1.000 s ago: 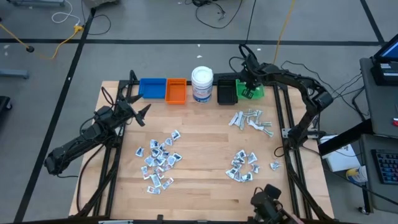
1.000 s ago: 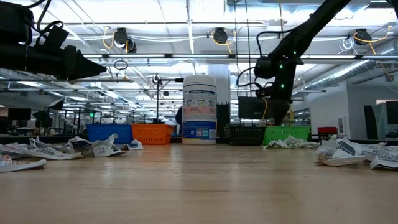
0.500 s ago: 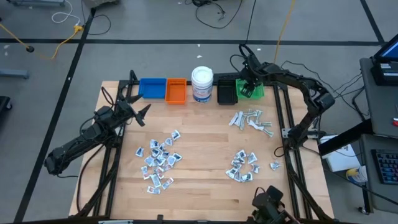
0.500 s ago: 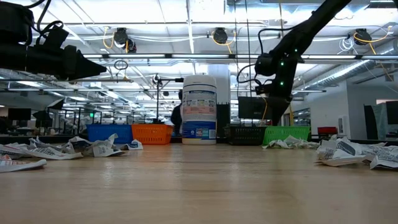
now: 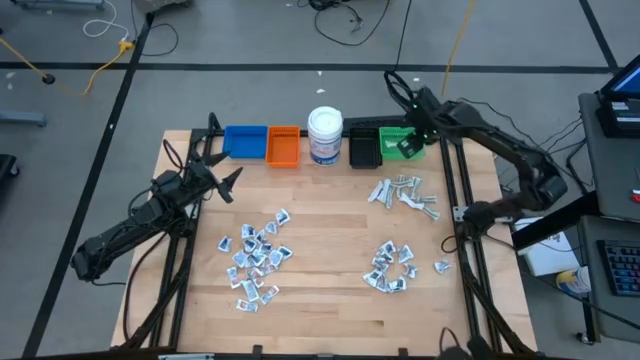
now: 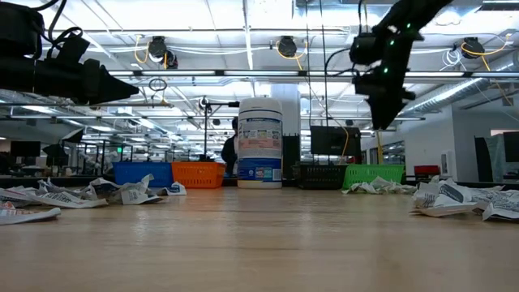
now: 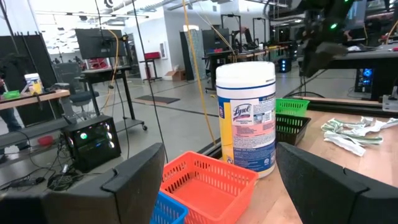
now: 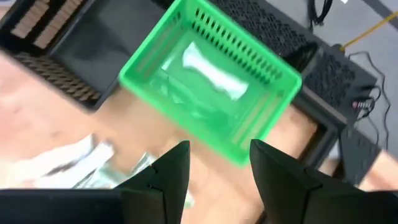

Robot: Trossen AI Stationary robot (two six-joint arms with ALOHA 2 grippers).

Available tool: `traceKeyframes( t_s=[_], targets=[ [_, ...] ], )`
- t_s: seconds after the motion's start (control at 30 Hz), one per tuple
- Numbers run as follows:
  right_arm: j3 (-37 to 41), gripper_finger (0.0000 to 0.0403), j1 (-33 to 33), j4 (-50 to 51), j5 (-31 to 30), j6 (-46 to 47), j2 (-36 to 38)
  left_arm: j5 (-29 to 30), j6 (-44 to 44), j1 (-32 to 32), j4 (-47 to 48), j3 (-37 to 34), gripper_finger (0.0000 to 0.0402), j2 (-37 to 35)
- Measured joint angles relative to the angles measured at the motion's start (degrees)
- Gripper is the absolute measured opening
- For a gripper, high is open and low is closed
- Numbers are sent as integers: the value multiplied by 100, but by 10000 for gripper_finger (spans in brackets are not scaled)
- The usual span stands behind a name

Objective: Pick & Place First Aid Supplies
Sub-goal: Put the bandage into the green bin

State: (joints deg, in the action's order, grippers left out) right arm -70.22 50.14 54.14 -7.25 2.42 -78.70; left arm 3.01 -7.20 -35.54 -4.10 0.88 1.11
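Packet now lies in the green bin at the table's far edge; right gripper, parted and empty, has lifted away; left gripper stays spread.

A row of bins runs blue, orange, black and green on the pale wood table. The jar is white with a blue label. The packets are white, silvery and light blue.
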Motion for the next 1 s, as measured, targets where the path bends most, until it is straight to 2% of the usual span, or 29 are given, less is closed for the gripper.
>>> traceKeyframes(
  t_s=[0.23, 0.5, 0.63, 1.0],
  targets=[
    [2, 158, -430, 979, 5, 867, 717, 0, 0, 0, 0, 1, 310, 2],
    [7, 157, -762, 1613, 197, 1836, 1080, 0, 0, 1, 0, 1, 310, 2],
    [185, 155, -899, 1602, 601, 2285, 1106, 0, 0, 2, 0, 0, 310, 2],
    [1495, 155, -1330, 1105, 777, 3129, 1104, 0, 0, 2, 0, -1, 310, 2]
  ],
)
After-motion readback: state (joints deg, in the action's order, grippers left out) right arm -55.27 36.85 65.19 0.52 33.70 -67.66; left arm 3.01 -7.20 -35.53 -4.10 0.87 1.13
